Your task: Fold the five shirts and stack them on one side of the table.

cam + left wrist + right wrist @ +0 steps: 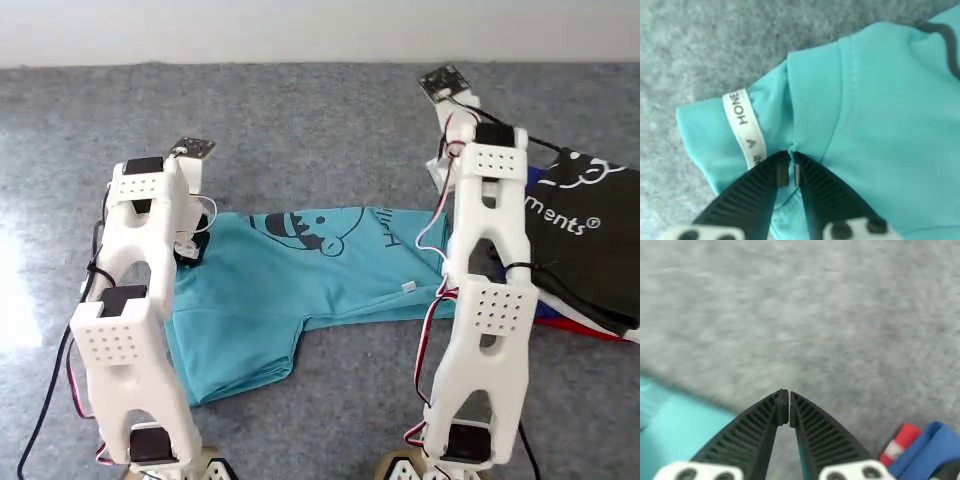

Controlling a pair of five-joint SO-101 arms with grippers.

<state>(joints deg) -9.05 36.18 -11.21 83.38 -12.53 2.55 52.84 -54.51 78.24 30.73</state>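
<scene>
High view, from the near edge outward: the two white arms rise from their bases side by side on the grey tabletop (330, 400). A teal shirt (300, 290) lies spread between them, printed side up, one sleeve folded toward the near edge and the body running across to the right arm.

The left gripper (789, 155) is down at the shirt's left end. Its black fingers are pinched together on a fold of teal fabric at the neckline, just beside the white neck label (745, 127).

On the right side of the tabletop, beside the right arm, sits a heap of clothes. A black shirt (590, 240) with white print lies on top, a blue garment (930, 450) and a red garment (900, 440) peeking out from under it.

Farther back, the right gripper (788, 399) hangs over bare grey tabletop just past the teal shirt's far edge. Its fingertips are closed against each other with nothing between them. Beyond it the tabletop runs on to a pale wall (300, 30).
</scene>
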